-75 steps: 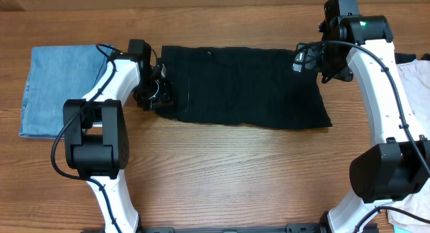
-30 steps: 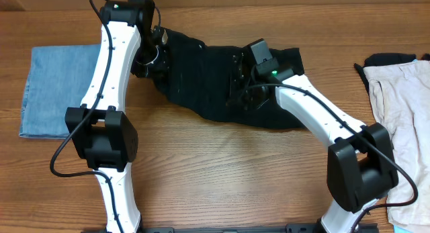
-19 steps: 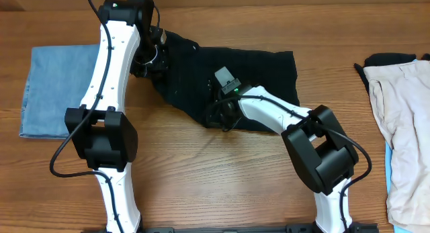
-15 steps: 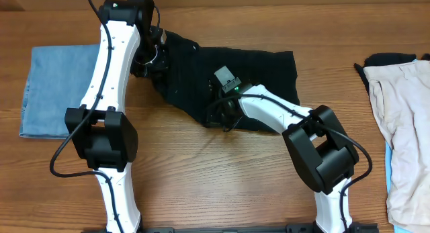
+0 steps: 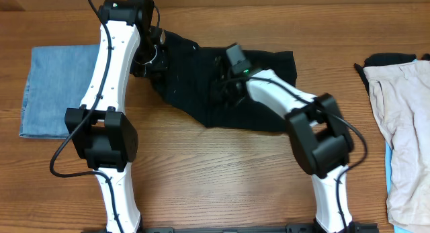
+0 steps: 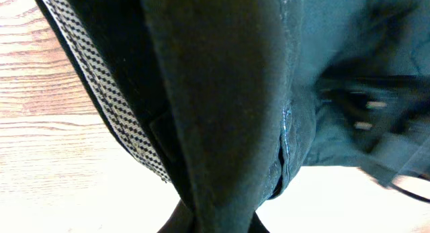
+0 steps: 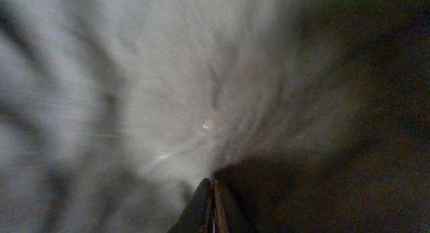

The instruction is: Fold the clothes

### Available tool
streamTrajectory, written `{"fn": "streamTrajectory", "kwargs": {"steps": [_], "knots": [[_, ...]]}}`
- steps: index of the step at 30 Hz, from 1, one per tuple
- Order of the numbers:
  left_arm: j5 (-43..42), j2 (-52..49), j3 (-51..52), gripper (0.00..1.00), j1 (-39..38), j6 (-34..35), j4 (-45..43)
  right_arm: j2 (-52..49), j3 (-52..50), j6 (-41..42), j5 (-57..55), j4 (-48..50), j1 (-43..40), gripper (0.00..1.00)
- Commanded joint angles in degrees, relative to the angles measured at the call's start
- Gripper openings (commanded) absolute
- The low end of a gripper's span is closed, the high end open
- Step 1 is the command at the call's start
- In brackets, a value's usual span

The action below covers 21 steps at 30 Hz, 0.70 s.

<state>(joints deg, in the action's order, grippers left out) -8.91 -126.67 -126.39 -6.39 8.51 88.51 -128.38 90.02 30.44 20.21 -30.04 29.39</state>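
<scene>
The large black garment (image 5: 259, 109) lies crumpled across the back middle of the table. Its left end is lifted and bunched in my left gripper (image 5: 153, 58). In the left wrist view the black cloth (image 6: 222, 92) hangs from that gripper (image 6: 215, 223), which is shut on it, and a checked inner lining (image 6: 101, 78) shows. My right gripper (image 5: 225, 92) is low over the middle of the garment. In the blurred right wrist view its fingers (image 7: 213, 190) are pressed together over dark cloth (image 7: 336, 159), and I see nothing between them.
A folded light-blue denim piece (image 5: 57, 92) lies flat at the far left. A beige garment (image 5: 403, 125) sprawls at the right edge, with a dark piece (image 5: 390, 58) at its top. Bare wood (image 5: 222, 179) fills the front of the table.
The right gripper swept left across the black garment to its front edge. It then moved back toward the middle. The left arm has risen, holding the cloth.
</scene>
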Motion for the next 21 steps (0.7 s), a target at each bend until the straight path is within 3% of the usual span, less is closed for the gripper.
{"fn": "streamTrajectory", "kwargs": {"steps": [1, 9, 15, 21], "knots": [[0.5, 0.3, -3.4, 0.04, -0.2, -1.0, -0.2, -4.2, 0.7, 0.0, -0.5, 1.0, 1.6, 0.04], [0.7, 1.6, -10.0, 0.04, -2.1, -0.6, 2.9, -0.9, 14.0, -3.7, 0.0, -5.4, -2.1, 0.04], [6.0, 1.7, -10.0, 0.04, -4.5, -0.6, 4.5, -3.9, 14.1, -1.9, 0.0, 1.8, -3.5, 0.04], [6.4, 1.7, -10.0, 0.04, -4.7, -0.3, 4.5, -11.8, 13.9, 0.7, 0.2, 5.9, 0.7, 0.04]]}}
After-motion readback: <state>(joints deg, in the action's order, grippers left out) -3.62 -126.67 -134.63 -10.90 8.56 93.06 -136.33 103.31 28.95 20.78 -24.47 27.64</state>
